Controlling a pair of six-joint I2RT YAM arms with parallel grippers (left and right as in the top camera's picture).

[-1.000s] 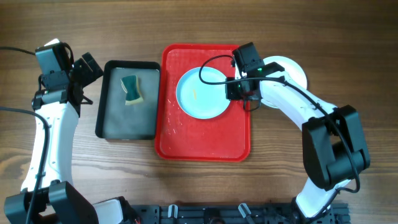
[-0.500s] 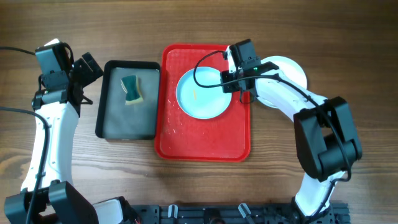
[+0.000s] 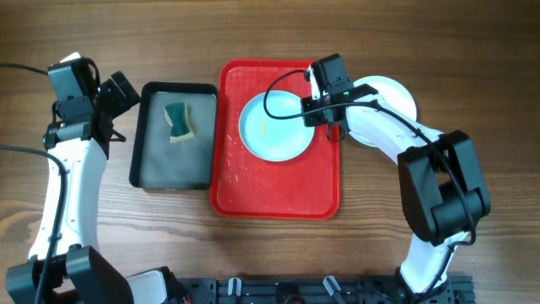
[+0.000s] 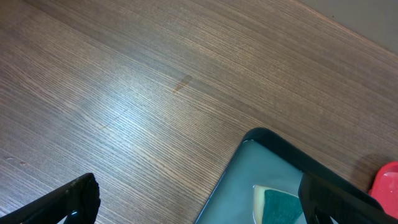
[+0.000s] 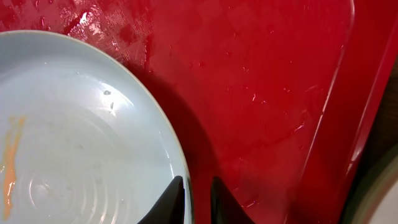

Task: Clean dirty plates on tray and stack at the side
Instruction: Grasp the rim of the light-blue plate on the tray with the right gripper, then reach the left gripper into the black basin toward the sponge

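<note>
Brown wood-grain worktop shows in the overhead and left wrist views. A black rail runs along its near edge.

Red tray sits mid-worktop with its long axis running far to near, away from the robot's base. The tray floor is wet, with droplets and smears.

A pale blue plate lies flat and face up in the far half of the tray, slightly closer to the tray's right rim. It is round, so it has no long axis. An orange streak marks its left side, running roughly far to near.

A white plate lies on the worktop just right of the tray's far right corner, partly under the right arm. Cannot tell if another plate lies beneath it.

A dark grey pan sits just left of the tray with its long axis parallel to it. A green and yellow sponge lies in its far half.

The right claw is at the blue plate's right rim. Its fingers are narrow, one over the plate's inside and one outside above the tray floor. Cannot tell if they actually pinch the rim.

The left claw is spread wide apart and holds nothing. It is over the worktop by the pan's far left corner.
</note>
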